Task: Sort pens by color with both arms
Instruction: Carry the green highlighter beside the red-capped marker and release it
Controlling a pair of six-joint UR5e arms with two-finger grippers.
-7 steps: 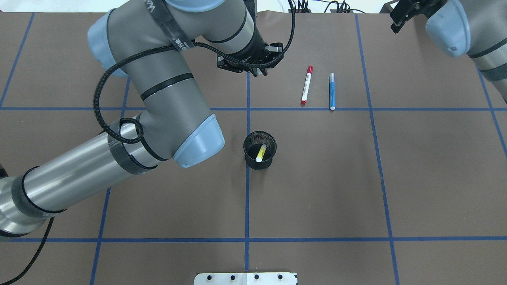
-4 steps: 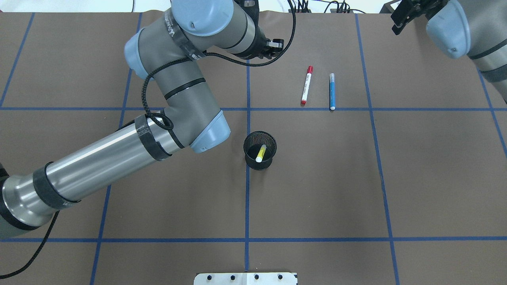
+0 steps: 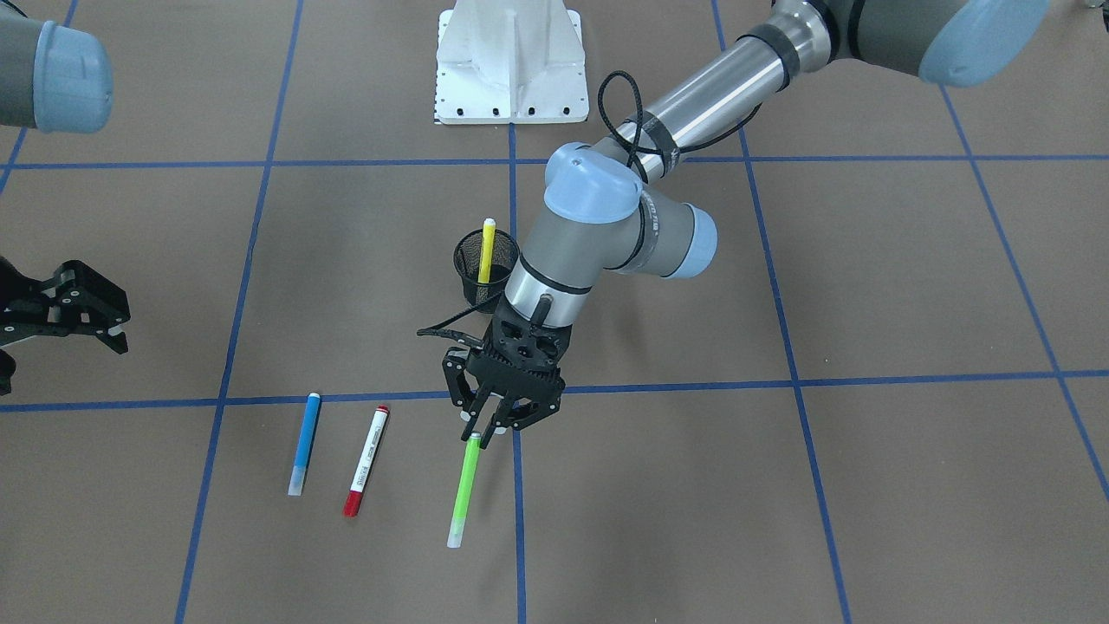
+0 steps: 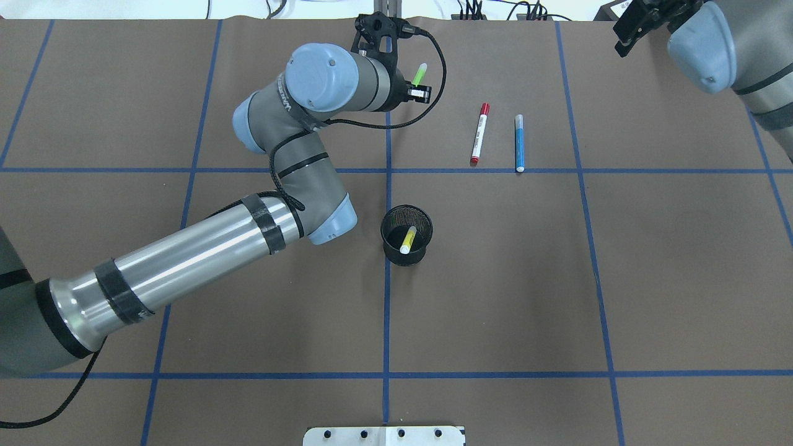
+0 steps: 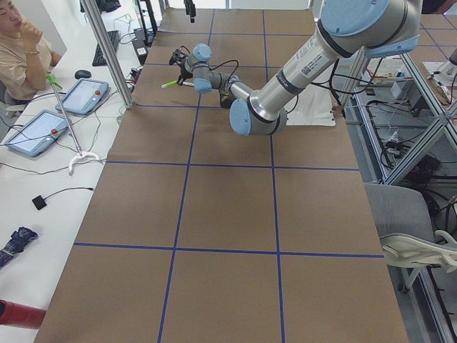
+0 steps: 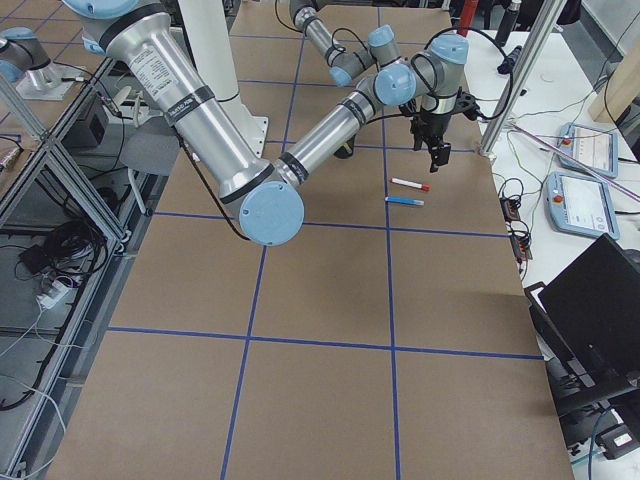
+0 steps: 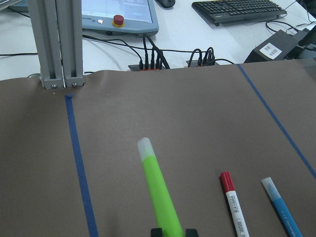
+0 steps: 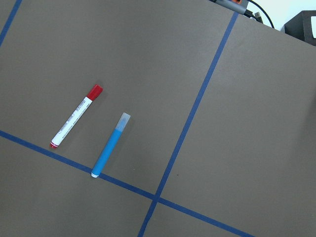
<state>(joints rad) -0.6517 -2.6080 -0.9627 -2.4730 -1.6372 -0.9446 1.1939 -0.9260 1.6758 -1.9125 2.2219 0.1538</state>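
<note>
My left gripper (image 3: 485,432) is shut on the green pen (image 3: 463,485) near the table's far edge, the pen's pale end pointing away from the robot. The pen also shows in the overhead view (image 4: 420,74) and the left wrist view (image 7: 159,192). The yellow pen (image 4: 408,239) stands in the black mesh cup (image 4: 403,257) at mid table. The white pen with red ends (image 4: 479,133) and the blue pen (image 4: 519,142) lie side by side to the right. My right gripper (image 3: 87,316) is open and empty, above and to the right of them.
The white mounting pedestal (image 3: 507,61) stands at the robot's side. An aluminium post (image 7: 57,44), cables and a control tablet sit just beyond the far edge. An operator (image 5: 21,57) sits at the side bench. Blue tape lines grid the brown mat.
My left arm has swung its wrist toward the far edge, and the green pen now shows sticking out of its gripper. The right arm and the other pens have not moved.
</note>
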